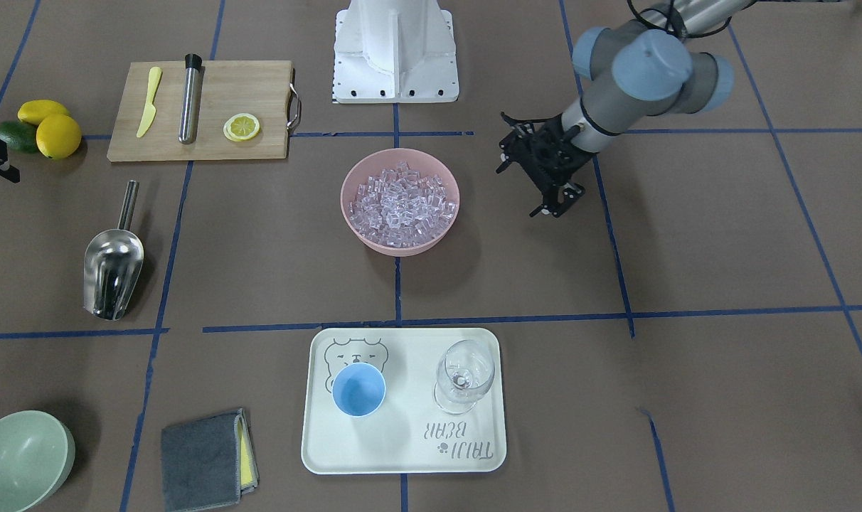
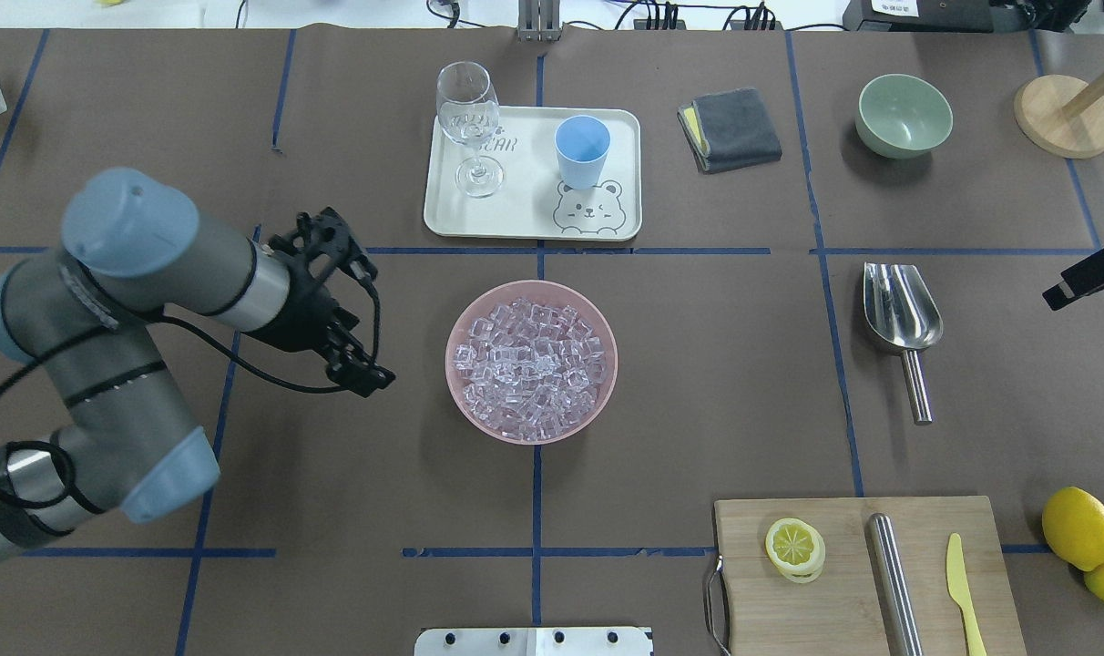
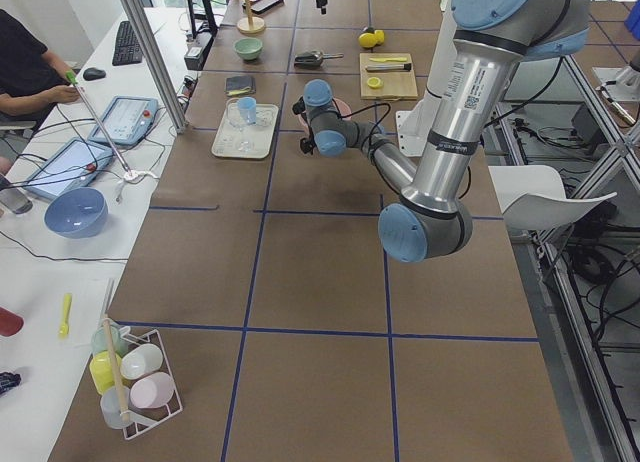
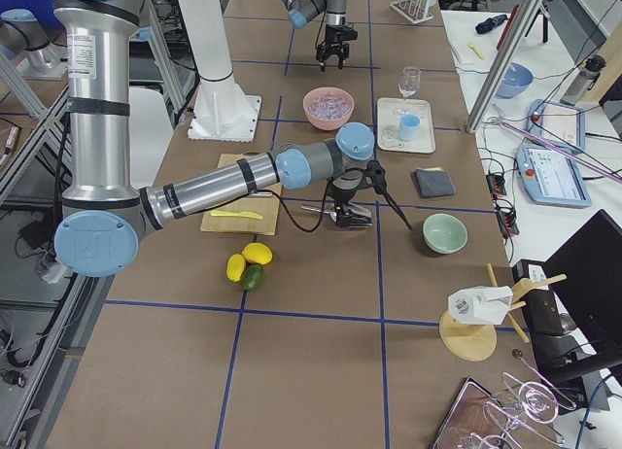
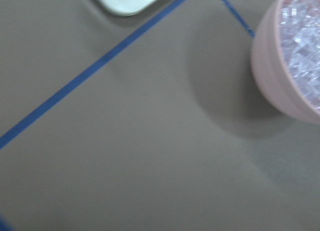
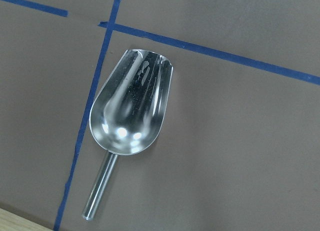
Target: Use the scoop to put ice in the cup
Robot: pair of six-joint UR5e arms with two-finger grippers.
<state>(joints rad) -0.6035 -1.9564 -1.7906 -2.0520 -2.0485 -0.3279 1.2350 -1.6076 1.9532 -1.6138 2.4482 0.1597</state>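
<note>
- Plainly, the left gripper [image 2: 356, 305] hangs with fingers spread and empty, just beside the pink bowl [image 2: 603, 394] on the robot's left, on the move.
- The right gripper [image 4: 352, 219] hovers above the scoop [image 2: 898, 314], well to the bowl's right, seemingly lining up a grasp. I cannot tell how far its fingers are apart.
- The ice [image 2: 529, 360] fills the bowl.
- The cup [image 2: 582, 150] waits beyond the bowl, empty.
</note>
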